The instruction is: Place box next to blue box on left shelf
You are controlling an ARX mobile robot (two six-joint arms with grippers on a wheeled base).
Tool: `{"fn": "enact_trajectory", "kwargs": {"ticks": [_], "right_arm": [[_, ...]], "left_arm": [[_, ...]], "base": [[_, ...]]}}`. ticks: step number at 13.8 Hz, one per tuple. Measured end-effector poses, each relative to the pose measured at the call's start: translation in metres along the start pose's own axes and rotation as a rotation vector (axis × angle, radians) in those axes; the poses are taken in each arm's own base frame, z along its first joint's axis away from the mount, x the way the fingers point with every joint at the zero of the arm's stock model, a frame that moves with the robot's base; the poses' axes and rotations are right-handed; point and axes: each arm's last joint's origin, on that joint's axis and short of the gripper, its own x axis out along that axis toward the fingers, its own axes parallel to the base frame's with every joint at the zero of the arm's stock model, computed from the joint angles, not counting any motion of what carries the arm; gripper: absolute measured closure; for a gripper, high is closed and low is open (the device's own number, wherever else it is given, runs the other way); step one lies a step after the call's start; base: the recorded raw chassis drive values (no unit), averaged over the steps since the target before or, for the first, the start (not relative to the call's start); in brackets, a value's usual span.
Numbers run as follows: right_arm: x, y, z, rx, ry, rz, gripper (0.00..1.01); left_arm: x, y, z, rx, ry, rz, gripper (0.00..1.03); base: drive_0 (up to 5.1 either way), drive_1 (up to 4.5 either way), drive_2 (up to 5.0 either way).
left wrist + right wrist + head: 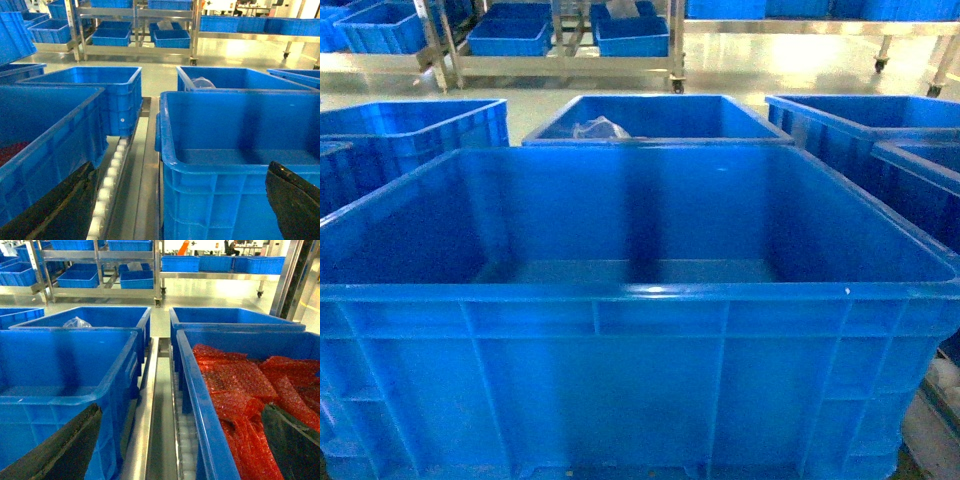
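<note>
Blue box [640,400] upright, long axis crosswise

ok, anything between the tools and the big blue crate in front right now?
Nothing visible. The crate fills the head view right ahead. The left tool sits at its left rim and the right tool at its right rim, with only the roller tracks beside it. Its inside looks empty.
</note>
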Motion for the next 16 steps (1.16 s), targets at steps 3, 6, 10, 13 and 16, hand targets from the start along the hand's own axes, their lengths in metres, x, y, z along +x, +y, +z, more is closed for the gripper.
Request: {"fn": "enact_trajectory", "kwargs": {"ticks": [3,6,10,13,16], "right_arm": [[0.0,0.0,0.0,0.0,0.0,0.0,0.03],[0.0,0.0,0.0,0.0,0.0,0.0,0.03],[0.0,0.0,0.0,0.0,0.0,0.0,0.03],[0.0,0.0,0.0,0.0,0.0,0.0,0.03],[0.0,0.0,0.0,0.0,0.0,0.0,0.03]], "left_arm": [[0.0,0.0,0.0,0.0,0.0,0.0,0.05],[0.0,0.0,0.0,0.0,0.0,0.0,0.05],[0.0,0.0,0.0,0.0,0.0,0.0,0.05],[0.0,0.0,0.0,0.0,0.0,0.0,0.05],[0.0,0.0,0.0,0.0,0.0,0.0,0.05]], "base": [[0.0,0.0,0.0],[0.0,0.0,0.0],[0.0,0.0,0.0],[0.0,0.0,0.0],[0.0,0.0,0.0]]}}
